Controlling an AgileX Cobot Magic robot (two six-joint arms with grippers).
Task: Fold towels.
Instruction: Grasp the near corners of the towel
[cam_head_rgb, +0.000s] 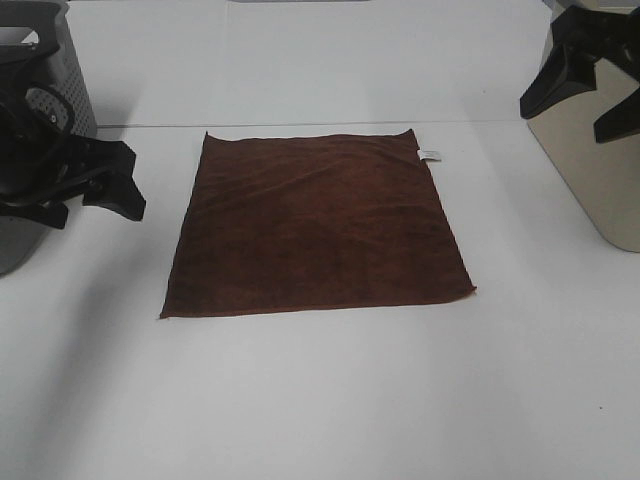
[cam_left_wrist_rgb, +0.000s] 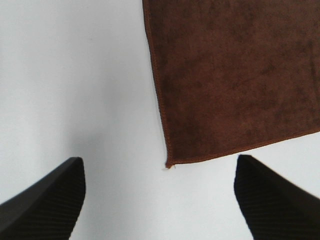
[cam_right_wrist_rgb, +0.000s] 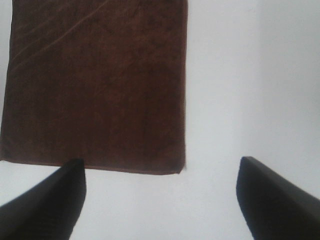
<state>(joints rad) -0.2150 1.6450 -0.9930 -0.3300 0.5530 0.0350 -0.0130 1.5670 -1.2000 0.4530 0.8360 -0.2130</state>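
The towel (cam_head_rgb: 315, 225) is lying spread flat and unfolded in the centre of the high view, its far edge running just in front of a faint seam (cam_head_rgb: 150, 126) that is crossing the desk (cam_head_rgb: 320, 400). A small white tag (cam_head_rgb: 429, 154) is sticking out at its upper-right corner. Its surface is showing soft creases, and the hem is running clean along all four sides.

The left pincer (cam_head_rgb: 128, 185) is hanging at the left edge of the frame, beside the towel's left side and apart from it. It is standing wide open and holding nothing. In the left wrist view the towel (cam_left_wrist_rgb: 235, 75) is showing one stitched corner, which is lying on the desk between the two ribbed black fingers (cam_left_wrist_rgb: 45, 205) of the pincer (cam_left_wrist_rgb: 159, 170), with white desk showing all round the fingers.

The right pincer (cam_head_rgb: 567, 115) is hanging in the upper-right corner of the frame, well apart from the towel. It too is gaping wide and gripping nothing. In the right wrist view the towel (cam_right_wrist_rgb: 95, 85) is filling one side, with a corner lying between the spread fingers (cam_right_wrist_rgb: 280, 200) of the pincer (cam_right_wrist_rgb: 161, 162). One finger is overlapping the hem in that view, though the high view is showing this pincer clear of the cloth.

A grey perforated basket (cam_head_rgb: 70, 70) is standing behind the left arm in the upper left. A beige panel (cam_head_rgb: 590, 170) is standing behind the right pincer at the right edge.
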